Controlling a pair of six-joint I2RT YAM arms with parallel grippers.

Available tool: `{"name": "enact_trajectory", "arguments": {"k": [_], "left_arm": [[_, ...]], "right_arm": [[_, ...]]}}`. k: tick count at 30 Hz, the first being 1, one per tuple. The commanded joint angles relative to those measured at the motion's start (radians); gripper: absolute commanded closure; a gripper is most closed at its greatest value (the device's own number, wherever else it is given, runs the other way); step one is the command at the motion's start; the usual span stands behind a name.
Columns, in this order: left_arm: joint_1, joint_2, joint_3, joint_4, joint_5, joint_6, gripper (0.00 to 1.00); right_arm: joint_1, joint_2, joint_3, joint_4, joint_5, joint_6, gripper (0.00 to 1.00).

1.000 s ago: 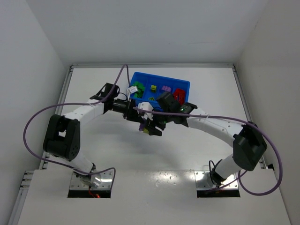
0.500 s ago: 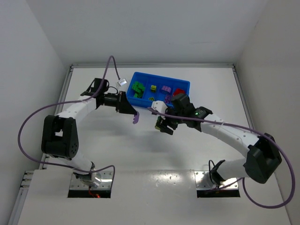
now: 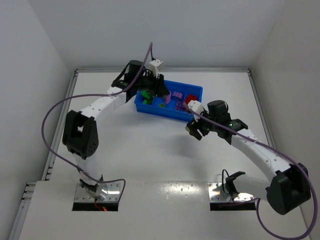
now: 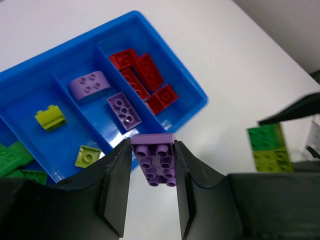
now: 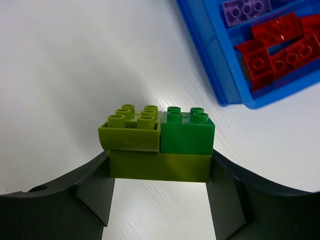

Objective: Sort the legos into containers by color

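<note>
From above you see your left gripper (image 3: 162, 95) reaching over the blue tray (image 3: 155, 111) at the far side of the table (image 3: 150, 150). Your right gripper (image 3: 195, 130) hangs over bare table just beside the tray's right near corner. What either one carries is too small to make out there, but the wrist cameras settle it. The left wrist view shows the left jaws clamped on the sides of one purple brick (image 4: 156, 162). It is held in line with the tray's outer wall, by the compartment that has two purple bricks (image 4: 124, 107) in it; how high it hangs you cannot tell. The same view lays out the tray for you: red bricks (image 4: 142, 80) in the end compartment, then purple, then two yellow-green bricks (image 4: 50, 117), then green bricks (image 4: 12, 160) at the picture's edge. The right wrist view shows the right jaws closed on a cluster (image 5: 157, 145): a long yellow-green base gripped at its ends, with a rounded yellow-green brick and a green brick side by side on top. That cluster is outside the tray, over the table, near the corner holding the red bricks.
</note>
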Motion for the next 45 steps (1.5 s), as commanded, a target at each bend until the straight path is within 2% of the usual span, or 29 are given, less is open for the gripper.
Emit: {"name": "enact_trajectory", "arguments": {"k": [1, 5, 12, 16, 18, 19, 20, 25, 26, 28, 29, 32, 33, 38, 39, 45], "left_arm": [[-0.019, 0.108, 0.090, 0.036, -0.112, -0.039, 0.91], [-0.028, 0.252, 0.198, 0.027, -0.112, -0.051, 0.91], [-0.057, 0.368, 0.292, 0.016, -0.112, -0.051, 0.89], [-0.067, 0.408, 0.331, 0.007, -0.112, -0.051, 0.84], [-0.067, 0.431, 0.331, 0.007, -0.121, -0.051, 0.73], [-0.076, 0.431, 0.331, 0.007, -0.122, -0.051, 0.60], [-0.076, 0.431, 0.331, 0.007, -0.137, -0.051, 0.53], [-0.076, 0.431, 0.331, -0.002, -0.174, -0.051, 0.31], [-0.076, 0.415, 0.331, -0.002, -0.183, -0.051, 0.24], [-0.076, 0.396, 0.300, -0.002, -0.169, -0.051, 0.24], [-0.067, 0.354, 0.283, -0.002, -0.145, -0.051, 0.29], [-0.054, 0.259, 0.173, 0.008, 0.048, -0.051, 0.33], [-0.042, 0.181, 0.135, 0.008, 0.167, -0.051, 0.34], [-0.031, -0.023, -0.113, 0.008, 0.423, -0.085, 0.34], [-0.031, -0.075, -0.175, 0.008, 0.461, -0.095, 0.33], [-0.059, -0.229, -0.322, 0.042, 0.483, -0.074, 0.24]], "right_arm": [[-0.039, -0.046, -0.010, 0.051, -0.021, 0.043, 0.97], [-0.080, -0.055, -0.010, 0.051, -0.044, 0.054, 0.97], [-0.100, -0.046, -0.010, 0.051, -0.073, 0.063, 0.96], [-0.100, -0.037, -0.001, 0.051, -0.091, 0.063, 0.96], [-0.100, -0.037, -0.001, 0.051, -0.091, 0.063, 0.96], [-0.100, -0.037, 0.008, 0.051, -0.091, 0.063, 0.96], [-0.100, -0.037, 0.008, 0.051, -0.091, 0.063, 0.96], [-0.100, -0.026, 0.018, 0.051, -0.100, 0.045, 0.96], [-0.100, -0.017, 0.018, 0.051, -0.100, 0.045, 0.96], [-0.100, -0.017, 0.027, 0.051, -0.120, 0.029, 0.96], [-0.100, -0.017, 0.027, 0.051, -0.130, 0.020, 0.96], [-0.081, -0.008, 0.038, 0.025, -0.191, -0.040, 0.95], [-0.080, -0.008, 0.047, 0.012, -0.234, -0.079, 0.95], [-0.070, 0.060, 0.096, -0.018, -0.390, -0.165, 0.94], [-0.070, 0.081, 0.117, -0.030, -0.469, -0.178, 0.94], [-0.039, 0.155, 0.208, -0.084, -0.614, -0.219, 0.94]]}}
